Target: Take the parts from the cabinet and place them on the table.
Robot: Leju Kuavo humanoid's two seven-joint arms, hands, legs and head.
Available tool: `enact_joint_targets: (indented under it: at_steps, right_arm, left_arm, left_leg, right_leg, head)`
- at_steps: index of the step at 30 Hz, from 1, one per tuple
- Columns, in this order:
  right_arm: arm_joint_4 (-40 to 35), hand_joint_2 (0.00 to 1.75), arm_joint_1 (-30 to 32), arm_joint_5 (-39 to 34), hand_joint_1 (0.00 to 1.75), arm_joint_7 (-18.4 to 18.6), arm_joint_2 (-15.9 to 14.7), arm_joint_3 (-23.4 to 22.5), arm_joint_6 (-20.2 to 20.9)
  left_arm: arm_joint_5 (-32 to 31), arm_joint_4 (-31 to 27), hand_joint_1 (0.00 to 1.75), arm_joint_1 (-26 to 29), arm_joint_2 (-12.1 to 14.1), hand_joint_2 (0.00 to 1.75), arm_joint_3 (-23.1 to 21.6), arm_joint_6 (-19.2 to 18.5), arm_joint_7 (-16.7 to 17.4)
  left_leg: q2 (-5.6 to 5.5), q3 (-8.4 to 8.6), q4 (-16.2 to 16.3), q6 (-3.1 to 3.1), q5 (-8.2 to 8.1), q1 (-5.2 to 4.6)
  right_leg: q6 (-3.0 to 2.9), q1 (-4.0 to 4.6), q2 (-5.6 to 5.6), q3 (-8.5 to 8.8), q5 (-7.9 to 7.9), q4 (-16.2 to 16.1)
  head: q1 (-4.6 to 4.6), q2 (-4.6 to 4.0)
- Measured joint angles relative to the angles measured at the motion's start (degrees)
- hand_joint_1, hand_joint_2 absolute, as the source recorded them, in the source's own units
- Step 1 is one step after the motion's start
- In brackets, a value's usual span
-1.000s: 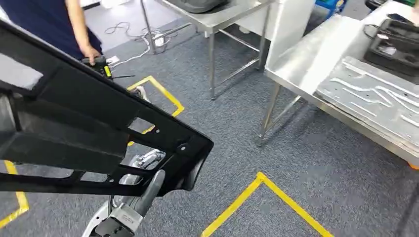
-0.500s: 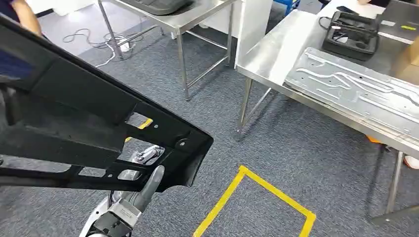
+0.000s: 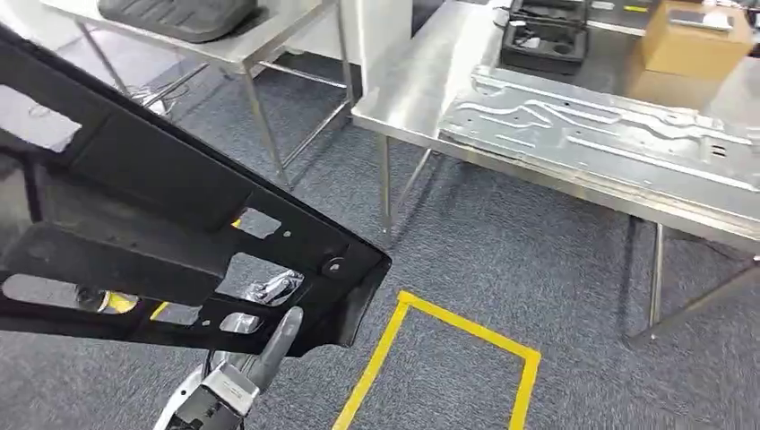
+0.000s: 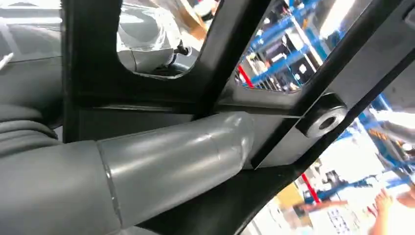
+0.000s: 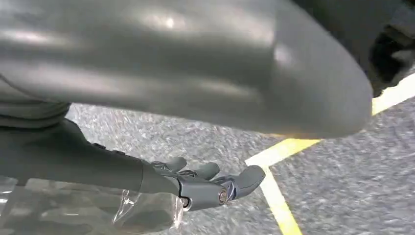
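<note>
In the head view, the whole scene had shifted since a second ago: the robot turned, and the steel table (image 3: 421,85) swung left. The black frame (image 3: 170,233) stayed high, the left hand (image 3: 260,345) under it. In the left wrist view, the thumb (image 4: 171,156) pressed against the frame. In the right wrist view, the right hand (image 5: 210,183) seemed spread, holding nothing.

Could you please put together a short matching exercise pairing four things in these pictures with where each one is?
Things:
1. black plastic frame part
2. ribbed metal sheet
3. cardboard box
4. yellow tape outline

Places:
A. stuck to the grey carpet
B. lying flat along the front of the nearer steel table
C. held up by the left robot hand, off the table
D. standing at the far side of the table, behind the sheet

Pairs: 1-C, 2-B, 3-D, 4-A
</note>
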Motion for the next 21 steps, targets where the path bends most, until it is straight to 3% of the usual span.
enact_joint_targets:
  at_steps: [2,3,4,6,7,8,9,10,12,13,14,15,17,18,19,20,21]
  right_arm:
    - [0.0,0.00,-0.2,0.0,0.00,0.9,0.0,0.2,0.4]
    - [0.0,0.00,-0.2,0.0,0.00,1.2,0.0,0.2,0.4]
    - [0.0,0.00,-0.1,-0.1,0.00,1.6,0.0,0.2,0.5]
    - [0.0,0.00,0.0,-0.2,0.00,1.7,0.0,0.2,0.7]
    - [0.0,0.00,0.0,-0.2,0.00,1.7,0.0,0.2,0.7]
    - [0.0,0.00,0.0,-0.2,0.00,1.6,0.2,0.2,0.7]
    - [0.0,0.00,-0.1,-0.2,0.00,1.6,0.2,0.3,0.7]
    - [0.0,0.00,-0.2,0.0,0.00,1.5,0.3,0.3,0.7]
    - [0.0,0.00,0.1,0.0,0.00,1.4,0.2,0.3,0.4]
    - [0.0,0.00,0.2,0.0,0.00,1.4,0.0,0.4,0.1]
    - [0.0,0.00,0.3,0.0,0.00,1.1,0.0,0.5,-0.1]
    - [0.0,0.00,0.2,0.0,0.00,0.8,0.0,0.5,-0.2]
    - [0.0,0.00,-0.1,0.0,0.00,0.4,0.0,0.6,-0.5]
    - [0.0,0.00,-0.1,0.1,0.00,0.2,0.0,0.6,-0.6]
    - [0.0,0.00,-0.1,0.1,0.00,0.2,0.0,0.7,-0.6]
    - [0.0,0.00,0.0,0.1,0.00,0.1,-0.1,0.7,-0.7]
    - [0.0,0.00,0.0,0.1,0.00,0.0,-0.3,0.7,-0.8]
  left_arm:
    - [0.0,0.0,1.75,0.8,0.0,0.00,0.0,0.0,0.0]
    - [0.0,0.1,1.75,1.1,0.0,0.00,0.0,0.0,0.1]
    - [0.0,0.1,1.75,1.2,0.0,0.00,0.0,0.0,0.2]
    - [0.0,0.1,1.75,1.2,0.0,0.00,0.0,0.0,0.4]
    - [0.0,0.1,1.75,1.2,0.0,0.00,0.0,0.0,0.4]
    - [-0.1,0.1,1.75,1.2,0.0,0.00,0.0,0.0,0.5]
    - [-0.2,0.1,1.75,1.3,0.0,0.00,0.0,0.0,0.6]
    - [-0.1,0.1,1.75,1.2,0.0,0.00,0.0,0.0,0.8]
    - [0.0,0.1,1.75,1.2,0.0,0.00,0.0,-0.2,0.9]
    - [0.0,0.1,1.75,1.1,-0.2,0.00,-0.1,-0.2,0.8]
    - [0.0,0.2,1.75,1.0,-0.2,0.00,-0.1,-0.2,0.8]
    - [0.0,0.1,1.75,1.0,-0.4,0.00,-0.1,-0.2,0.5]
    - [0.2,0.3,1.75,1.1,-0.4,0.00,-0.1,-0.2,-0.3]
    - [0.2,0.4,1.75,1.1,-0.4,0.00,-0.1,-0.2,-0.4]
    - [0.3,0.5,1.75,1.1,-0.4,0.00,-0.2,-0.2,-0.5]
    - [0.3,0.6,1.75,1.1,-0.5,0.00,-0.2,-0.2,-0.6]
    - [0.4,0.8,1.75,1.1,-0.5,0.00,-0.2,-0.2,-0.8]
  left_leg:
    - [-1.41,-4.80,9.8,-0.19,-4.01,-0.02]
    - [-1.61,-6.76,13.4,-0.19,-4.71,-0.01]
    - [-1.66,-7.23,13.7,-0.09,-4.01,-0.03]
    - [-2.05,-4.37,6.6,0.53,0.53,-0.06]
    - [-3.23,-1.93,1.2,1.00,3.22,-0.21]
    - [-6.55,0.07,-3.6,1.67,5.11,-0.20]
    - [-7.13,0.70,-5.4,2.06,4.74,-0.10]
    - [-6.64,0.64,-5.3,1.91,4.74,-0.40]
    - [-5.71,0.71,-5.3,2.22,4.77,-0.76]
    - [-4.92,1.26,-6.1,2.58,5.31,-0.08]
    - [-4.30,1.56,-6.4,2.76,5.57,-0.04]
    - [-3.52,1.56,-6.5,3.02,5.58,-0.03]
    - [-1.70,1.53,-6.5,3.13,5.52,-0.13]
    - [-0.91,1.48,-6.5,3.13,5.47,-0.12]
    - [-0.08,1.48,-6.5,3.11,5.44,-0.08]
    - [0.66,1.50,-6.5,3.00,5.36,-0.04]
    - [1.38,1.59,-6.4,2.81,5.23,0.03]
  right_leg:
    - [-0.18,0.09,1.64,-0.15,0.09,0.0]
    - [-0.24,0.16,2.56,-0.16,0.13,0.0]
    - [-0.27,0.21,3.39,-0.14,0.15,0.0]
    - [-0.29,0.31,5.06,-0.02,0.22,0.0]
    - [-0.25,0.35,5.82,0.07,0.25,0.0]
    - [-0.16,0.10,6.38,-0.01,0.32,0.0]
    - [0.09,0.61,7.12,-0.24,0.39,0.2]
    - [0.39,0.25,7.64,-0.51,0.57,0.2]
    - [1.24,-0.20,8.78,-0.68,0.82,-0.2]
    - [1.60,0.20,8.82,-0.81,0.83,-0.1]
    - [1.71,0.31,5.66,-1.20,0.01,1.0]
    - [1.87,0.37,2.90,-2.58,-2.12,3.9]
    - [2.24,0.03,1.54,-6.98,-6.70,13.2]
    - [2.42,-0.04,1.47,-8.78,-7.93,17.0]
    - [2.59,-0.17,1.45,-9.35,-7.78,18.3]
    - [2.76,-0.35,1.35,-8.46,-6.43,16.6]
    - [2.89,-0.48,0.94,-5.85,-4.06,12.1]
  head:
    - [-0.04,0.00]
    - [-0.07,0.00]
    - [-0.04,0.00]
    - [-0.07,0.00]
    - [-0.07,0.00]
    - [-0.07,0.00]
    - [-0.09,0.00]
    - [-0.04,0.00]
    - [-0.07,0.00]
    - [-0.09,0.00]
    - [-0.02,0.00]
    - [0.31,0.00]
    - [0.39,0.00]
    - [0.39,0.00]
    - [0.39,0.00]
    - [0.39,0.00]
    - [0.39,0.00]
